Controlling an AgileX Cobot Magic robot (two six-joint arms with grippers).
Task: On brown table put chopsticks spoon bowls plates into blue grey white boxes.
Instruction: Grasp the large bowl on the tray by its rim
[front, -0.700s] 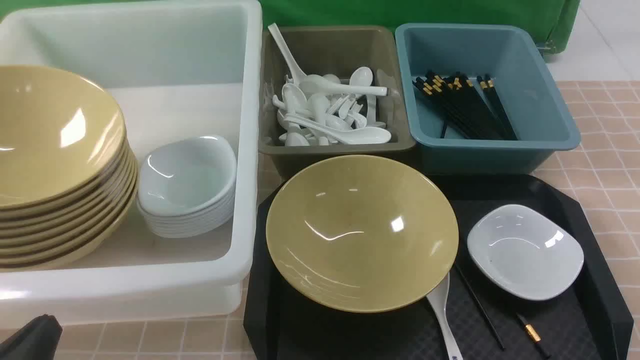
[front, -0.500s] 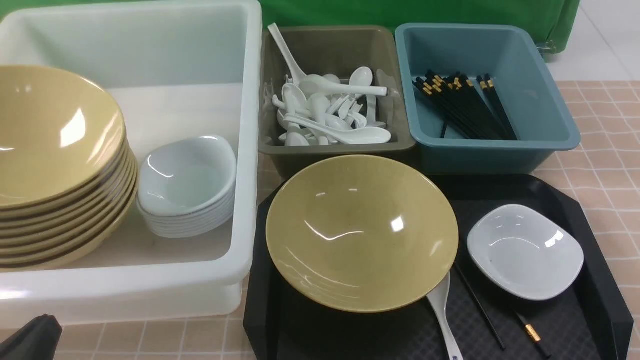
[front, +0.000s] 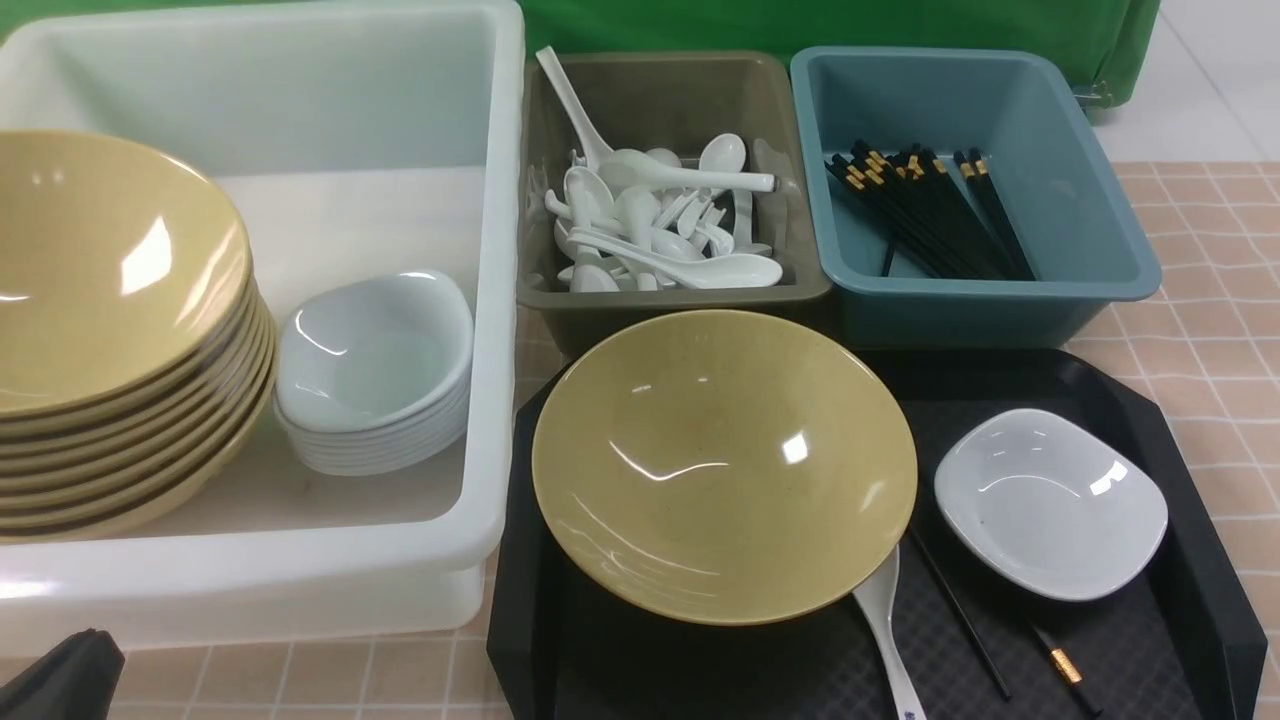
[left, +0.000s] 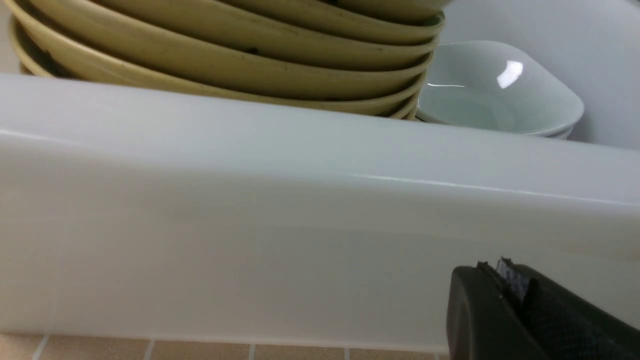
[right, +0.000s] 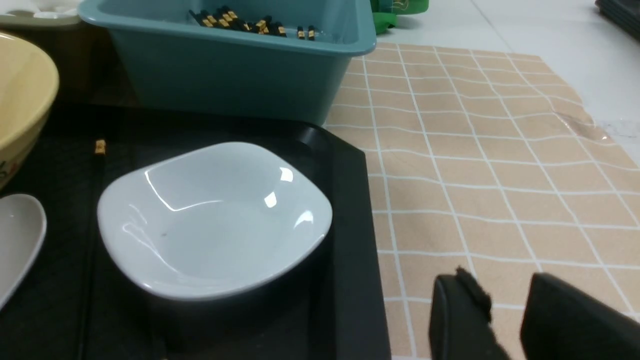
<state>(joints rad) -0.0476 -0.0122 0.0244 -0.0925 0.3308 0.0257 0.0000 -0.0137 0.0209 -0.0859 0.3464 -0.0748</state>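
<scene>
Front view: a brown checked table carries a black plastic tray. On the tray sit a large round yellow-green bowl and, to its right and apart from it, a small white rounded-square plate. A white ceramic spoon lies with its scoop under the bowl's near rim. One loose black chopstick lies between the spoon and the plate, and another at the plate's near edge.

Left of the tray, a big white plastic box holds a stack of yellow-green bowls and, beside it, a stack of white plates. Behind the tray, a grey-brown box holds a heap of white spoons. To its right, a blue box holds a bundle of black chopsticks.

My left claw hangs low outside the white box's near wall, with its fingers pressed together on nothing. My right claw shows only in the right wrist view. It is over the table, just beside the tray's right edge, with its fingers spread and empty.
</scene>
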